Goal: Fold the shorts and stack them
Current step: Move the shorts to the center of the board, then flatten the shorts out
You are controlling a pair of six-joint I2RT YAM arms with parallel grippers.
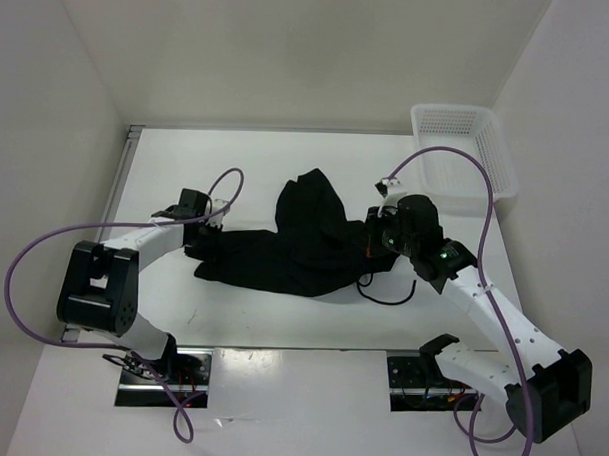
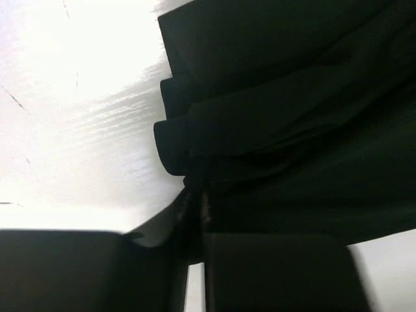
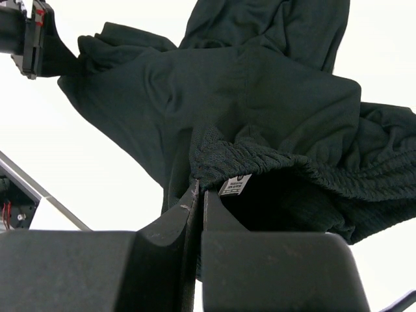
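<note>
Currently, the shorts (image 1: 294, 250): black, lying across the middle of the table, pulled out lengthwise between the two grippers; one bunched part folds over toward the far side.
Waistband (image 3: 286, 162): ribbed elastic edge at the right-hand end, lifted off the table, with a small white label (image 3: 235, 184) sewn inside it.
Drawstring cord (image 1: 387, 296): thin black loop trailing on the table near the waist end, toward the near edge.
Right gripper (image 3: 198, 188): fingers pinched together on the waistband, just beside the label.
Left gripper (image 2: 195, 195): fingers pressed together on a gathered fold at the opposite end of the shorts; the fabric bunches into rolled pleats right above the pinch.
Table (image 1: 237, 166): white, bare surface showing on all sides of the cloth.
Mesh basket (image 1: 451, 110): white plastic, at the far right corner, well apart from the shorts.
</note>
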